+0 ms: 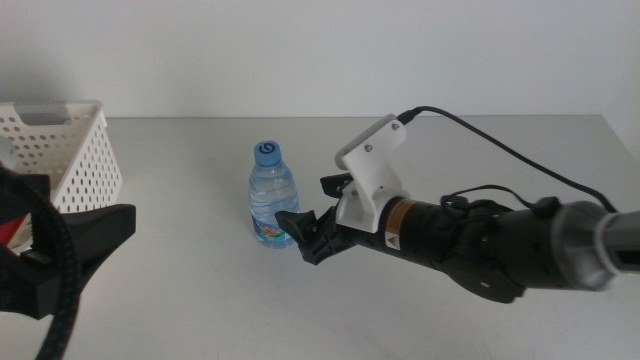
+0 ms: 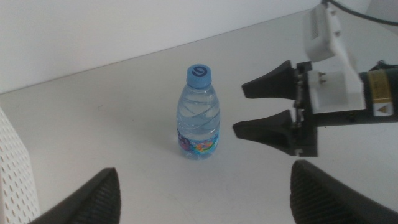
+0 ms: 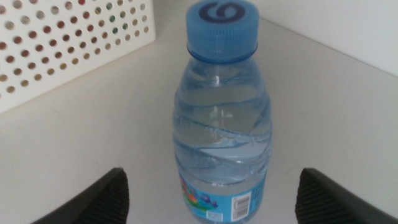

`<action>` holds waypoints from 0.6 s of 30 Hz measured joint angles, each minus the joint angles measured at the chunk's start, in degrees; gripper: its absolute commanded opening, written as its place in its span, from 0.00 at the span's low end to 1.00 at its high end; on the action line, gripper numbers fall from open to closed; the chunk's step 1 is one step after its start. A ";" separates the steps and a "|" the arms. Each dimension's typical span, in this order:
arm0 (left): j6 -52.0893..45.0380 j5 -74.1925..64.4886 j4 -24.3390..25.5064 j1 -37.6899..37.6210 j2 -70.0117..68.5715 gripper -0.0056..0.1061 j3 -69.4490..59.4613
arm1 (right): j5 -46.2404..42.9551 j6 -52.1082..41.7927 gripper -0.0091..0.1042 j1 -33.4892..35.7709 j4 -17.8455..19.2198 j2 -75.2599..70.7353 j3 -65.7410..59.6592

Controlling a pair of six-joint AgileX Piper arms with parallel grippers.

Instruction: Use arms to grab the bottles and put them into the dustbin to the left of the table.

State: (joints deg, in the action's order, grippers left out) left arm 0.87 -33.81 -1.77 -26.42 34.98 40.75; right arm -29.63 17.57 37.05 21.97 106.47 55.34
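Observation:
A small clear water bottle (image 1: 272, 195) with a blue cap stands upright on the light-grey table (image 1: 200, 290). My right gripper (image 1: 312, 208) comes in from the right, low and just right of the bottle, with its jaws open. In the right wrist view the bottle (image 3: 221, 118) stands close between the open jaws of the right gripper (image 3: 213, 177), untouched. My left gripper (image 1: 60, 250) waits open and empty at the lower left. Its view shows the bottle (image 2: 199, 115) and the right gripper (image 2: 242, 110). The tea bottle and the red can are not plainly in view.
The white perforated dustbin (image 1: 60, 150) stands at the table's far left, also in the right wrist view (image 3: 74, 37) behind the bottle and at the edge of the left wrist view (image 2: 12, 168). A black cable (image 1: 520, 155) arcs over the right arm.

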 measured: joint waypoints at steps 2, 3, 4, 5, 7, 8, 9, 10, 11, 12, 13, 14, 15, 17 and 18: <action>0.00 0.00 0.00 0.00 0.00 0.89 0.00 | 0.24 1.89 0.72 0.00 0.00 -4.83 -4.29; 0.00 0.00 0.00 0.00 0.00 0.89 0.00 | 0.59 3.42 0.72 0.00 0.00 -7.57 -6.22; 0.00 0.00 0.00 0.00 0.00 0.89 0.00 | 1.09 4.83 0.72 0.00 0.00 -9.86 -7.61; 0.00 0.00 0.00 0.00 0.00 0.89 0.00 | 2.01 6.68 0.72 0.00 0.00 -12.65 -9.15; 0.00 0.00 0.00 0.00 0.00 0.89 0.00 | 4.80 9.83 0.72 0.00 0.28 -18.15 -11.32; 0.00 0.00 0.00 0.00 0.00 0.89 0.00 | 6.61 10.81 0.72 0.00 0.59 -20.73 -12.23; 0.00 0.00 0.00 0.00 0.00 0.89 0.00 | 8.64 11.42 0.72 0.00 1.04 -23.13 -12.97; 0.00 0.00 0.00 0.00 0.00 0.89 0.00 | 10.33 11.69 0.72 0.00 1.42 -24.97 -13.55; 0.00 0.00 0.00 0.00 0.00 0.89 0.00 | 12.56 11.98 0.72 0.00 1.84 -27.18 -14.07; 0.00 0.00 0.00 0.00 0.00 0.89 0.00 | 14.90 12.16 0.72 0.00 2.13 -29.38 -14.48; 0.00 0.00 0.00 0.00 0.00 0.89 0.00 | 16.85 12.32 0.72 0.00 2.06 -31.19 -14.78; 0.00 0.00 0.00 0.00 0.00 0.89 0.00 | 19.65 12.33 0.72 0.00 1.69 -33.52 -14.98; 0.00 0.00 0.00 0.00 0.00 0.89 0.00 | 22.72 12.21 0.72 0.00 0.60 -36.00 -15.11; 0.00 0.00 0.00 0.00 0.00 0.89 0.00 | 28.46 9.68 0.72 0.00 -2.76 -41.12 -15.23; 0.00 0.00 0.00 0.00 0.00 0.89 0.00 | 31.40 7.19 0.72 0.00 -4.99 -43.62 -15.23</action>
State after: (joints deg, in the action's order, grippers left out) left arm 0.87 -33.81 -1.77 -26.42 34.98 40.75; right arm 1.77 24.76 37.05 16.99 62.85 40.12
